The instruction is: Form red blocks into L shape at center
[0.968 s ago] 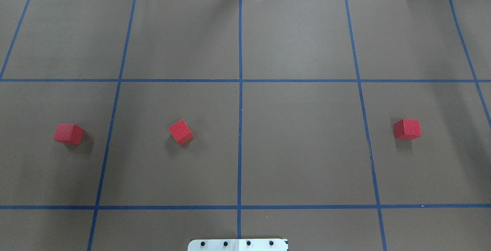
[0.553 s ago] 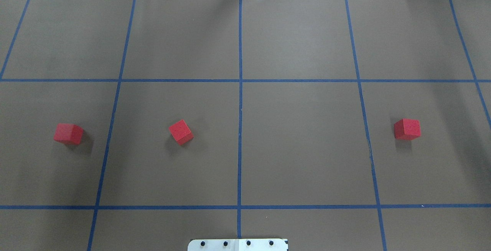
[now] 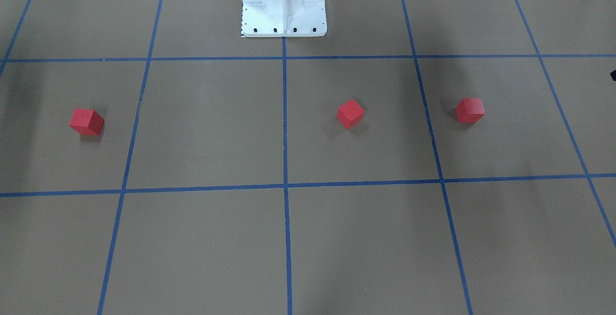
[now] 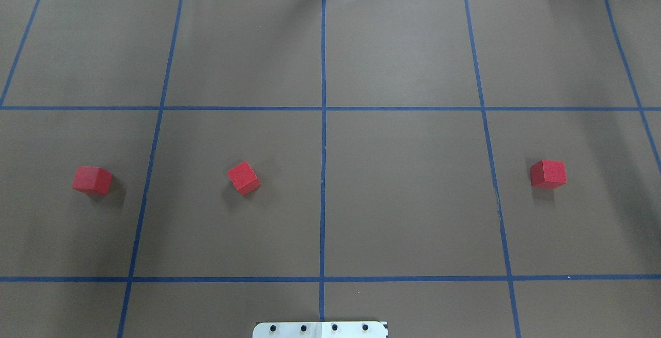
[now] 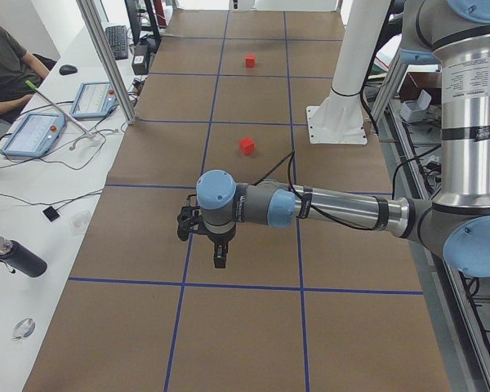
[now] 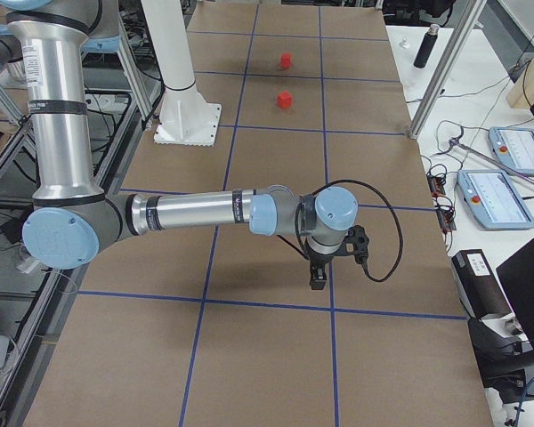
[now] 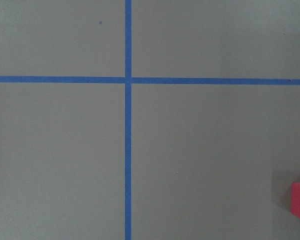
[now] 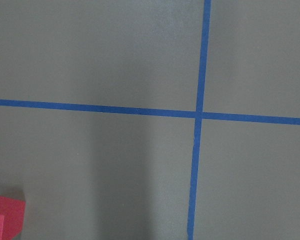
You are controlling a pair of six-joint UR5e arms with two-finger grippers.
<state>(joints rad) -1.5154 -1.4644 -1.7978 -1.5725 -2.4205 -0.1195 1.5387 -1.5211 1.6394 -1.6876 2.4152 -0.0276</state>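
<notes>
Red blocks (image 4: 243,177) number three, all small matte cubes with plain faces, lying in one row across the tabletop (image 4: 413,214) and well apart from each other. The left block (image 4: 92,180) sits in the far-left grid square. The middle block (image 3: 350,113), turned at an angle, lies in the square just left of the center (image 4: 323,173), where the middle tape line runs. The right block (image 4: 548,174) lies well right of that line, in the far-right square.

One sheet of brown matte paper covers the tabletop, marked with a grid of blue tape (image 4: 232,108). One white mount (image 3: 284,2) stands at the robot's edge. Beside the table, a white desk (image 5: 33,212) carries two tablets and a black bottle (image 5: 18,257).

The left gripper (image 5: 219,263) and right gripper (image 6: 319,283) each point down above the paper near their own ends; I cannot tell whether the jaws are released or clenched.
</notes>
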